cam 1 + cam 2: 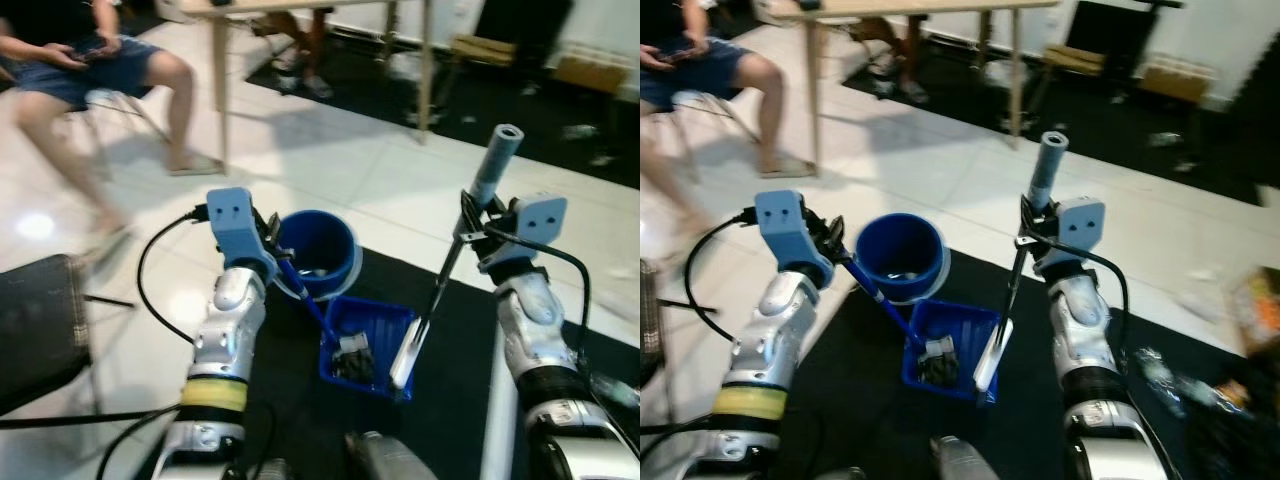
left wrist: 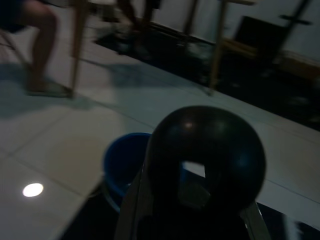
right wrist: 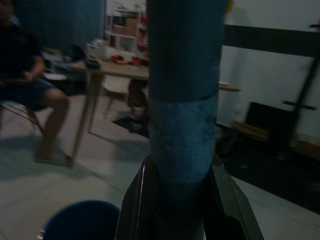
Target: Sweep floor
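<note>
— Holding anything in each arm?

— Yes. My right gripper (image 1: 470, 215) is clamped around the brush handle (image 1: 495, 165), a grey-blue padded grip that stands nearly upright; in the right wrist view the two black fingers (image 3: 227, 210) press against it on either side. Below the grip a thin dark shaft runs down to the white brush head (image 1: 404, 360), which rests at the right edge of the blue dustpan (image 1: 385, 325).

— And the left?

— My left gripper (image 1: 272, 248) grips the dustpan's blue stick (image 1: 300, 290), which slants down from my fingers into the pan. The pan sits on the black mat (image 1: 450, 400), with a small heap of dark and pale debris (image 1: 352, 358) inside it.

— Where is the bucket?

— A round blue bucket (image 1: 318, 252) stands just beyond the pan, at the mat's edge where it meets the white tiled floor (image 1: 330, 170) (the left wrist view is dim, but the bucket's rim (image 2: 122, 160) can be made out past my fingers).

— Anyone around?

— A person (image 1: 90, 60) sits on a chair to my far left, legs out on the tiles, beside a wooden table (image 1: 222, 80). A dark chair seat (image 1: 35, 325) is close at my left. Scattered litter (image 1: 1260, 300) lies on the dark floor to my right.
</note>
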Available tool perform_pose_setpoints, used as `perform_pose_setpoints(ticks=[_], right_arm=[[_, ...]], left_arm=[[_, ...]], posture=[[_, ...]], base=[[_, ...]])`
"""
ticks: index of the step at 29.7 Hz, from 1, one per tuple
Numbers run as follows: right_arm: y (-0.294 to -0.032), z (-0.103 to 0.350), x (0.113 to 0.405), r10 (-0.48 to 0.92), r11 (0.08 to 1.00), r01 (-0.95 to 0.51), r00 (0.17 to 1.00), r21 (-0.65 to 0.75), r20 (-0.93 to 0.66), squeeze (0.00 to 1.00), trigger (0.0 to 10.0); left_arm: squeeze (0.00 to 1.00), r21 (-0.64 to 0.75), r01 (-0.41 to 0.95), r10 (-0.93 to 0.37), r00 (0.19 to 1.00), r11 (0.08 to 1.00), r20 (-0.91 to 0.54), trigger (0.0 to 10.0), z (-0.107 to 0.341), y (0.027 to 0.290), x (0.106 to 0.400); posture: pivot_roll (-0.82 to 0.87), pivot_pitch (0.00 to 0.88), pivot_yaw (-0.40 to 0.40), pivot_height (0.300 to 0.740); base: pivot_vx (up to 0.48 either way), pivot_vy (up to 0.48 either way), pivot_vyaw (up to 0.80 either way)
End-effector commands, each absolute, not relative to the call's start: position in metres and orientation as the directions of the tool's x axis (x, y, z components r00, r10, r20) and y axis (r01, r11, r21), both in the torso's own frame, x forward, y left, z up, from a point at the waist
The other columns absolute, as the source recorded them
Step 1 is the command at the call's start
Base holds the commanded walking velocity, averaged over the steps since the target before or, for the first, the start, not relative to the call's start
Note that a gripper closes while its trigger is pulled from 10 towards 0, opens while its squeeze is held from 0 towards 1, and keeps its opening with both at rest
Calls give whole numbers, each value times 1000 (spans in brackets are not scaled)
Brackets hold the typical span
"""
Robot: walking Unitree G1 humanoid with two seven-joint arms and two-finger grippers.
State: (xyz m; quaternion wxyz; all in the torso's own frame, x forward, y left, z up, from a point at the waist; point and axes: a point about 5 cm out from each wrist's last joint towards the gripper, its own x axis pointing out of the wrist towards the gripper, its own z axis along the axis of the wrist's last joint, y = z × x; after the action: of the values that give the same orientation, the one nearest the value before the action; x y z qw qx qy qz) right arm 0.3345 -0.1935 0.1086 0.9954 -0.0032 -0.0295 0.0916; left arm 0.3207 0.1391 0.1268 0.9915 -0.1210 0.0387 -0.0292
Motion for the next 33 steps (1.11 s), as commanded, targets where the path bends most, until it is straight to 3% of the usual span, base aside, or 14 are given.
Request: perform_pose_setpoints(ticks=[1, 6, 19, 28, 33], right_arm=[[-195, 114, 335, 177, 984, -176, 981, -18, 81, 0, 10000], [-195, 114, 335, 176, 984, -175, 981, -19, 80, 0, 10000], [-196, 117, 336, 183, 983, -181, 978, -33, 94, 0, 10000], [-198, 160, 346, 177, 984, -169, 955, -54, 237, 0, 10000], [-209, 178, 348, 184, 976, -143, 947, -167, 265, 0, 10000]], left_arm=[[0, -252, 72, -81, 996, 965, -23, 10000, 136, 136, 323], [0, -252, 70, -79, 997, 965, -24, 10000, 136, 136, 322], [0, -244, 67, -75, 997, 967, -25, 10000, 136, 137, 323], [0, -214, 33, -38, 999, 976, -18, 10000, 139, 145, 328], [0, -176, 30, -26, 999, 984, 28, 10000, 153, 154, 333]], posture=[[51, 39, -39, 740], [51, 39, -39, 740], [49, 39, -37, 740], [45, 33, -34, 740], [39, 29, -37, 740]], base=[[0, 0, -800], [0, 0, -699], [0, 0, 0], [0, 0, 0], [0, 0, 0]])
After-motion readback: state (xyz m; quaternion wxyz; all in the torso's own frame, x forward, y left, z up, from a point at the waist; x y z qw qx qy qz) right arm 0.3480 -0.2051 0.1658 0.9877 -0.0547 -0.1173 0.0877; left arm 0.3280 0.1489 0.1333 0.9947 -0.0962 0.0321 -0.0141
